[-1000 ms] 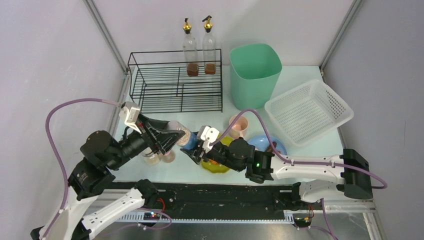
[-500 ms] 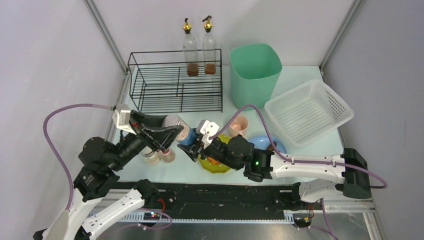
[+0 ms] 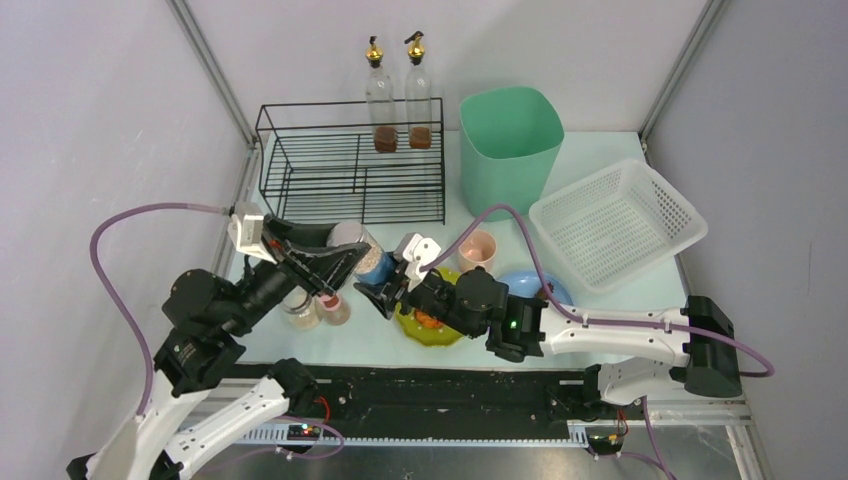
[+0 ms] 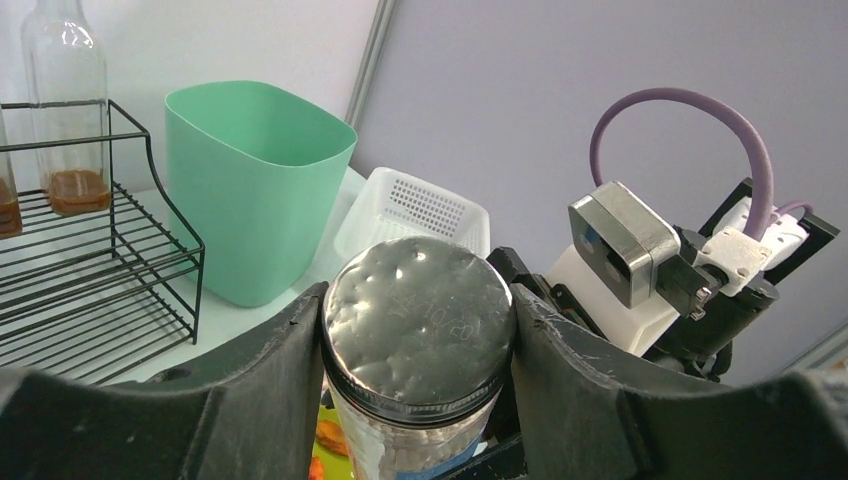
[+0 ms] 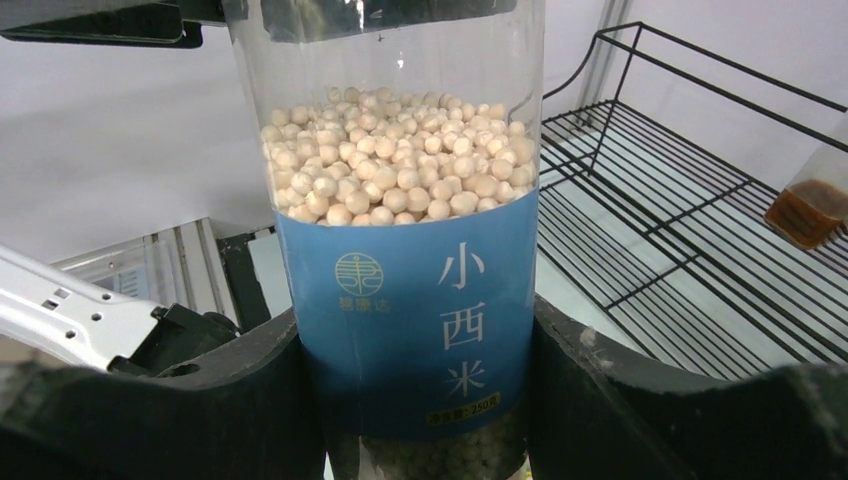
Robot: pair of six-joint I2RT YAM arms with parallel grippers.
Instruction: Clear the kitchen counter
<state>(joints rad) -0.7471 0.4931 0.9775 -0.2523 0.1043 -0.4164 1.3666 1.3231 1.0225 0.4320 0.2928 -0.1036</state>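
A clear jar of white pearls with a blue label and a metal lid [image 3: 366, 262] is held in the air above the pale mint kitchen counter [image 3: 598, 150], between both arms. My left gripper [image 3: 343, 264] is shut on its lid end; the left wrist view shows the lid [image 4: 418, 305] clamped between the fingers [image 4: 270, 380]. My right gripper [image 3: 385, 292] is shut on the label end; the right wrist view shows the jar [image 5: 405, 290] pressed by both fingers [image 5: 610, 400].
A black wire rack [image 3: 352, 165] with two oil bottles [image 3: 380, 95] stands at the back left. A green bin [image 3: 508, 145], a white basket [image 3: 615, 222], a pink cup [image 3: 478, 250], a blue plate [image 3: 528, 285], a yellow-green plate [image 3: 430, 328] and two small jars [image 3: 315, 312] are on the counter.
Both arms have moved a little towards the far side and up, carrying the jar with them. Both grippers have stayed on the jar.
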